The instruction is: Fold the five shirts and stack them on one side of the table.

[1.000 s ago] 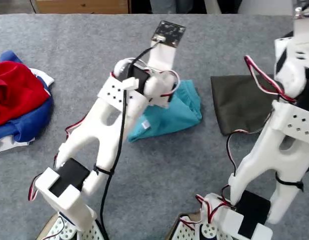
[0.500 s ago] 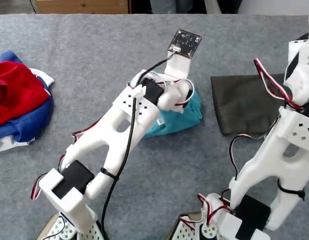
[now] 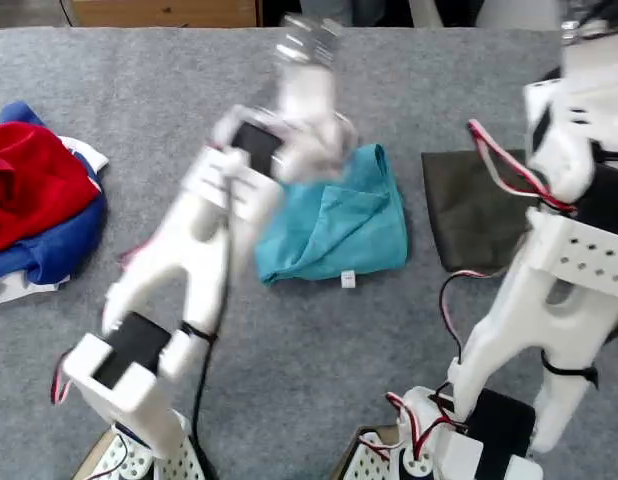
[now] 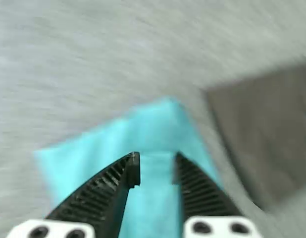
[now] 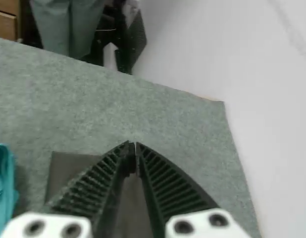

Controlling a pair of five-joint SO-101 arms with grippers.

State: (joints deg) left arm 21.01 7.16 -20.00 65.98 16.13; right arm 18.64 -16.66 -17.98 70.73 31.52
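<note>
A teal shirt (image 3: 334, 225) lies partly folded and rumpled at the table's middle. My left arm (image 3: 214, 215) hangs over its far left corner. In the left wrist view, my left gripper (image 4: 155, 168) is open above the teal shirt (image 4: 148, 139), with nothing between its fingers. A dark shirt (image 3: 479, 205) lies folded flat to the right. My right gripper (image 5: 132, 148) is shut and empty, held high over the dark shirt (image 5: 69, 171). Red, blue and white shirts (image 3: 34, 200) are heaped at the left edge.
Grey felt covers the table (image 3: 329, 340), with bare room in front of the teal shirt and between it and the heap. The right arm (image 3: 574, 240) stands tall at the right side. A wall and the table's far edge (image 5: 212, 99) show behind the right gripper.
My left arm has moved a little towards the far side of the teal shirt, which now lies more uncovered and wider. The right arm shifted only slightly.
</note>
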